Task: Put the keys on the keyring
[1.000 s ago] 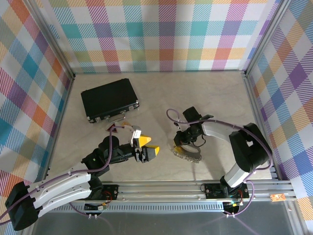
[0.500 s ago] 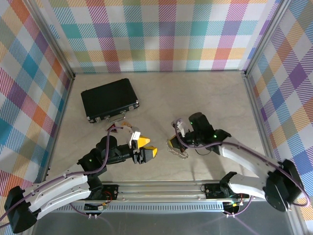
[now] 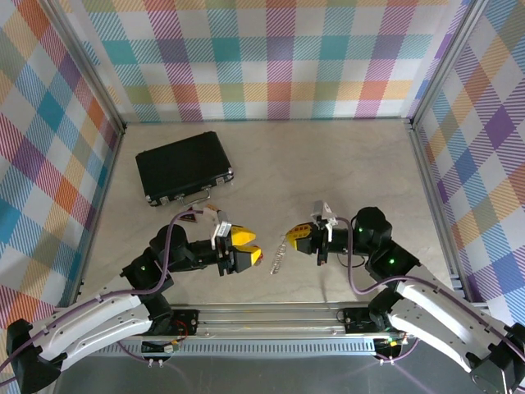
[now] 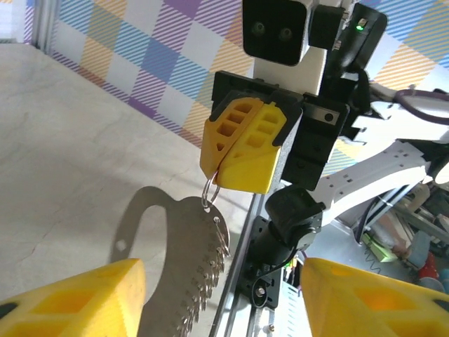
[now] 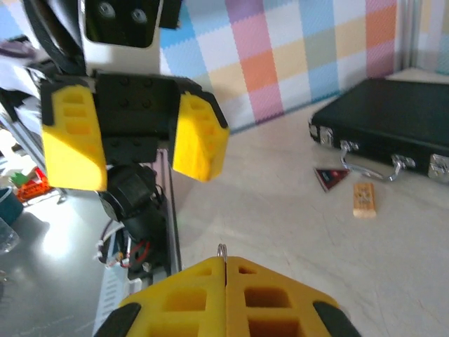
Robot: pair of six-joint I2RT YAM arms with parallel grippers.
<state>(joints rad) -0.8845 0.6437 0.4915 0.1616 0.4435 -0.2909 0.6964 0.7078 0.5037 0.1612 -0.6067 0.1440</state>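
Keyring (image 4: 208, 242), grey-silver D-shaped metal loop w/ toothed edge, hangs from a small wire ring (image 4: 209, 189). Wire ring is pinched between the fully closed yellow fingers of the right tool (image 3: 297, 238). Loop hangs between the two tools, over the pale tabletop (image 3: 344, 164). Cannot tell whether its lower end touches the tabletop.

Left tool (image 3: 248, 246) faces the right tool at close range. Its yellow fingers are spread wide w/ nothing held.

Black rectangular hard case (image 3: 183, 167) lies far-left on the tabletop, lid shut. Dark triangular tag (image 5: 331, 177) and tan rectangular tag (image 5: 363, 199) lie just in front of the case's handle side, near each other, not touching.
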